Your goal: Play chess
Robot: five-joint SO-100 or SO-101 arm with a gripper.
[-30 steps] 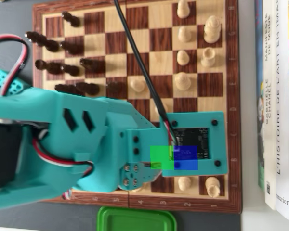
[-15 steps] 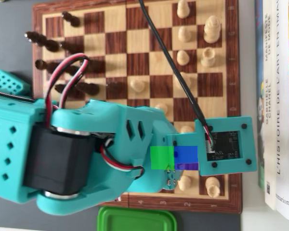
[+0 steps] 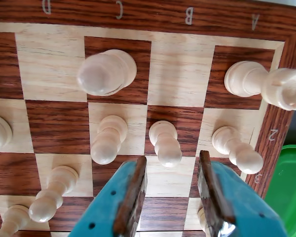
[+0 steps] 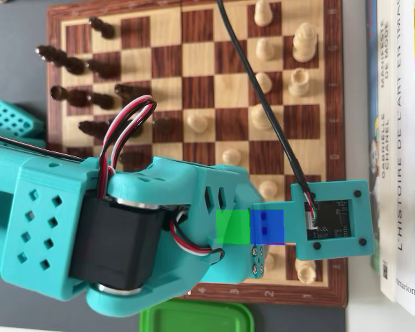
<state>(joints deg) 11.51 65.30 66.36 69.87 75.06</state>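
Note:
A wooden chessboard [image 3: 52, 66] fills the wrist view. My gripper [image 3: 172, 164] has teal jaws with brown pads; they hang open and empty above the board. A white pawn [image 3: 165, 143] stands just beyond the gap between the fingertips. More white pawns stand to its left [image 3: 108, 139] and right [image 3: 236, 148]. A taller white piece [image 3: 106, 73] stands on the C file and another [image 3: 266, 85] near the A corner. In the overhead view the arm [image 4: 124, 228] covers the board's [image 4: 197, 83] lower part and hides the jaws. Black pieces [image 4: 69, 62] stand left, white pieces [image 4: 301, 41] right.
A green container lies off the board's edge [image 3: 291, 187], also seen in the overhead view [image 4: 194, 317]. Books [image 4: 401, 138] lie along the right side. A teal perforated part [image 4: 10, 119] sits left of the board. A small white piece [image 3: 201, 217] shows under the right jaw.

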